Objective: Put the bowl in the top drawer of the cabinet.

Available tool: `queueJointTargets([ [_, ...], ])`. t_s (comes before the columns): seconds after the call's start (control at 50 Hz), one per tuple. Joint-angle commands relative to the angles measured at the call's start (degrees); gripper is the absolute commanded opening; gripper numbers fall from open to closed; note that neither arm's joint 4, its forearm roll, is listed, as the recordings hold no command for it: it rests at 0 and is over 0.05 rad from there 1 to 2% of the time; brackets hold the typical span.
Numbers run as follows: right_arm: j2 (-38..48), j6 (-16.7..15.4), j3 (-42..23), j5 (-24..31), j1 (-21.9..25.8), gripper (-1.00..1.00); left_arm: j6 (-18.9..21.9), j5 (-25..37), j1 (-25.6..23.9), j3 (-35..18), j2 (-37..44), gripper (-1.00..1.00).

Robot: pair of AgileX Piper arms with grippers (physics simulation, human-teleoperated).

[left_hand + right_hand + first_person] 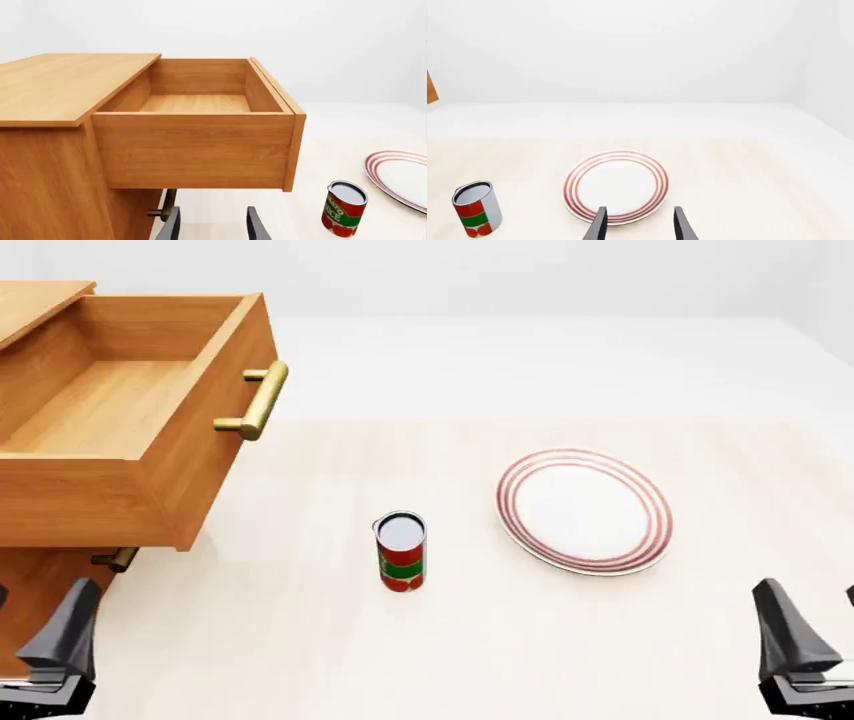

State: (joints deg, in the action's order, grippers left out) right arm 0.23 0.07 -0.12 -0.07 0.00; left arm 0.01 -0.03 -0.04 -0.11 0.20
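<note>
Desk (467, 640), pale wood, carries everything. Cabinet (40, 300) at the far left in the front view, orange-brown, flat top. Top drawer (120, 480) pulled far out, its inside bare wood, brass bar handle (260, 400) on the front facing right. Lower drawer's small handle (118, 560) peeks out under it. Plate (585, 510), white with red rings, lies flat right of centre. Can (400, 552), red and green label, stands upright left of the plate, apart from it, between plate and cabinet. Bowl shows in no view; cannot tell where it is. Left gripper (212, 225) low beside the cabinet, just below the open drawer, fingers apart, holding nothing. Right gripper (639, 225) at the near right, pointing at the plate, fingers apart, holding nothing.
</note>
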Motion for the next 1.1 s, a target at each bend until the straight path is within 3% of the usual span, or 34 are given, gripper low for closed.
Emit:
queueJointTargets([
  [0.02, 0.7, 0.2, -0.3, -0.3, 0.0, 1.0, -0.2, -0.1, -0.3, -0.5, 0.7, 1.0],
  [0.4, 2.1, 0.0, -1.0, -0.9, 0.0, 1.0, 1.5, 0.9, -2.1, -1.5, 0.3, 1.0],
  [0.56, 2.2, -0.1, -1.2, -0.9, 0.0, 1.0, -0.9, 1.1, -2.1, -2.2, 0.9, 1.0],
  [0.76, 3.5, -0.1, -0.9, -2.5, 0.0, 1.0, -2.2, 4.3, -3.7, -3.9, 0.0, 1.0],
  [1.1, 3.7, -0.1, -0.4, -3.2, 0.0, 1.0, 0.3, 12.2, -10.1, -10.5, 0.0, 1.0],
])
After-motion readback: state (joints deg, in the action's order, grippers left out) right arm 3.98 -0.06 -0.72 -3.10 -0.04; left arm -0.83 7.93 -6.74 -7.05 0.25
